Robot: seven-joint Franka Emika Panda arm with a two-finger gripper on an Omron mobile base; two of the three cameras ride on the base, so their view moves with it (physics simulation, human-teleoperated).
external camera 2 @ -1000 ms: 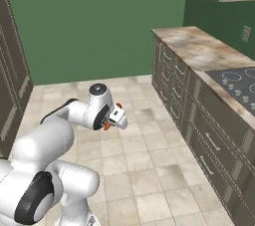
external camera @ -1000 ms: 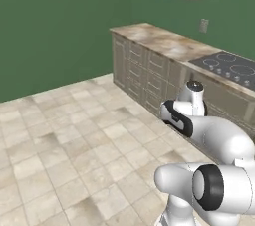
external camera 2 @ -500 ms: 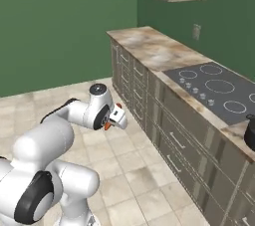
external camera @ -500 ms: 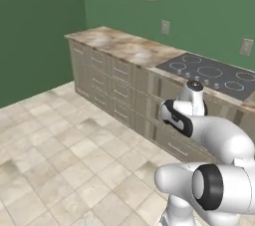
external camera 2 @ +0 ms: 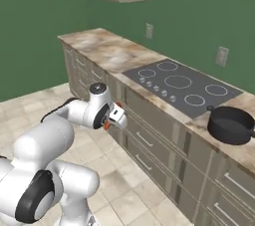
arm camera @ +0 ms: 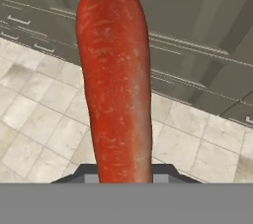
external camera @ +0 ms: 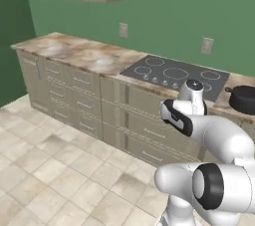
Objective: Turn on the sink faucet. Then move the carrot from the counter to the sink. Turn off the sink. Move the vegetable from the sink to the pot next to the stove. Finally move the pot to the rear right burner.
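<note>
Carrot (arm camera: 116, 85) sits in claw (external camera 2: 112, 119), pinched tight, long side sticking straight out past tips. Pot (external camera 2: 230, 125) waits on counter (external camera 2: 107, 48), far off to right, past stove (external camera 2: 182, 83). Claw hangs low over floor, by drawers.

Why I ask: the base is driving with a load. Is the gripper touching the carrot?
Touching. In the hand view the carrot rises straight from between the gripper's finger tips; the right base view shows orange at the gripper.
</note>
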